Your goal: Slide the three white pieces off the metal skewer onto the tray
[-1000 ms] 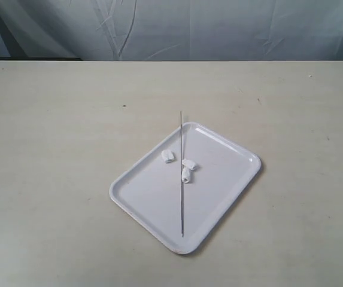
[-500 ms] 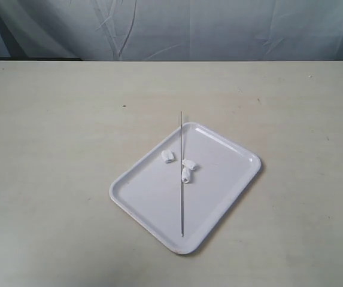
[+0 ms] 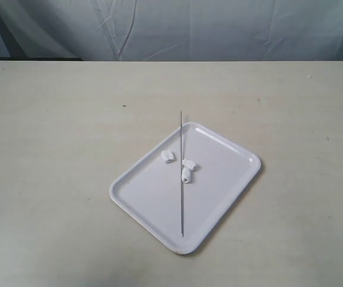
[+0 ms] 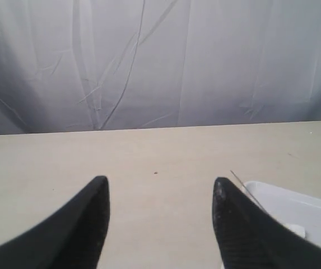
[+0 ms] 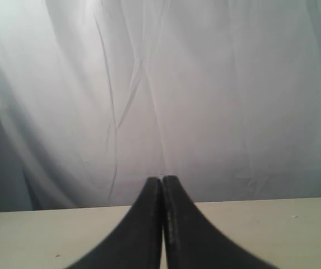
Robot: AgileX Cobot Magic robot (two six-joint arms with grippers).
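Beige table (image 3: 69,119), skewer (image 3: 182,179) across tray (image 3: 150,200), well apart from left gripper (image 4: 160,188)

No readable text, labels, brands, numbers or signs anywhere.

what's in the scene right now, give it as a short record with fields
tray: white, on the table
skewer: lies flat across the tray, far tip past the rim
white pieces: three on the tray; one apart from the skewer, two close against it, threaded or not cannot tell
left gripper: open, empty
right gripper: shut, nothing between its fingers
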